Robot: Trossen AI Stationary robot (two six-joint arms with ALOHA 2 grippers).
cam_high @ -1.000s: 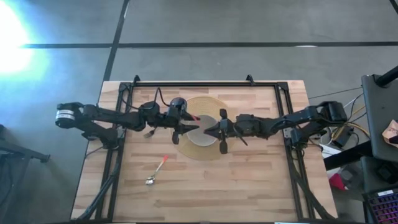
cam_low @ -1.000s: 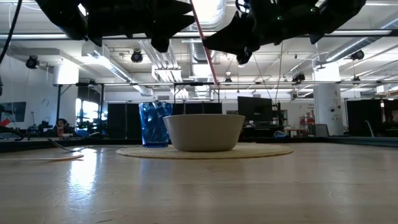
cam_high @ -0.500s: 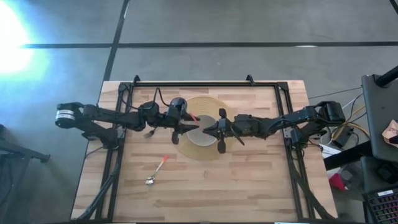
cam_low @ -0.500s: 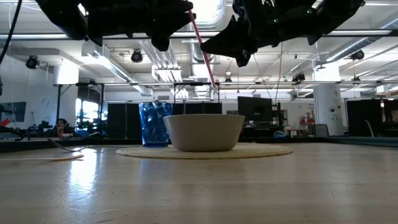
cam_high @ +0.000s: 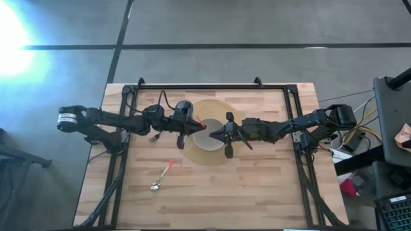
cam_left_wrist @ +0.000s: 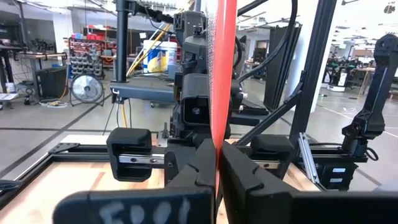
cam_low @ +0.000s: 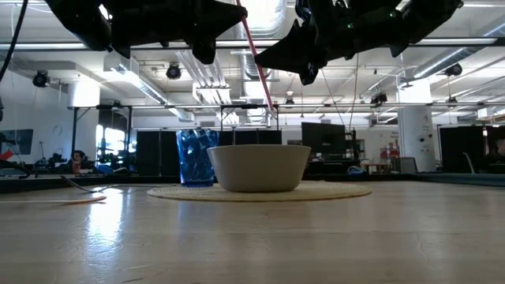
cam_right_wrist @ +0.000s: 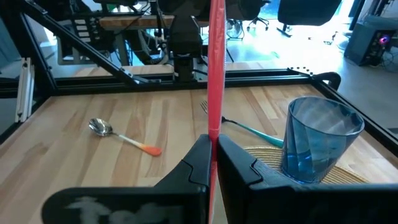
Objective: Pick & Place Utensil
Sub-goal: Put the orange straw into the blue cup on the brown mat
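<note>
Both arms reach level over the bowl (cam_high: 209,139), left pincer (cam_high: 193,128) and right pincer (cam_high: 214,134) both clamping the red utensil (cam_low: 254,59).

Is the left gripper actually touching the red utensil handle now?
Touching. In the left wrist view the left gripper has both fingers closed against the red utensil handle, no gap showing.

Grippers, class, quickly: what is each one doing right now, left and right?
Left gripper: shut on the red utensil, above the bowl.
Right gripper: shut on the same red utensil.
</note>
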